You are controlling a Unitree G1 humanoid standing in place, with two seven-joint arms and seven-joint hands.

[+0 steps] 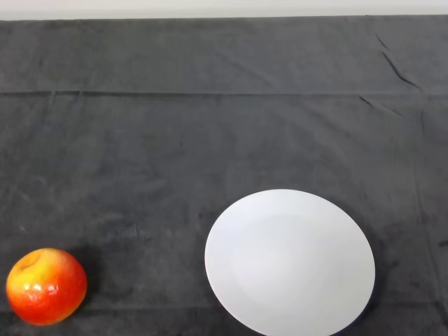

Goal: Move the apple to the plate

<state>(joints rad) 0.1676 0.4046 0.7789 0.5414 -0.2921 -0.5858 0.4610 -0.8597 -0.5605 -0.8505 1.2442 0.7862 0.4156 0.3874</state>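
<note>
Low in the left corner of the head view, near its left and bottom edges, the apple [46, 285] was seen resting on the dark cloth [210, 140]. It was round and glossy, red over most of its skin and shaded to yellow-orange near the top, where the dimple of the stem end was turned up and slightly leftward (no stalk could be made out). Small bright highlights were seen on its lower front, and a soft shadow was cast on the cloth to its right.

To the right of the apple, well apart from it, the plate [290, 262] was laid flat. It was plain white, smooth and round, with a shallow well and a wide rim, and its lower edge was cut off by the bottom of the view. Nothing was seen lying on it, and only bare cloth was seen between it and the fruit.

The cloth was charcoal grey with a matte, napped surface. A long straight fold line [210, 92] ran across it in the upper part, and a few short creases [399, 70] were marked toward the upper right. Beyond its far edge a pale strip [224, 7] was visible.
</note>
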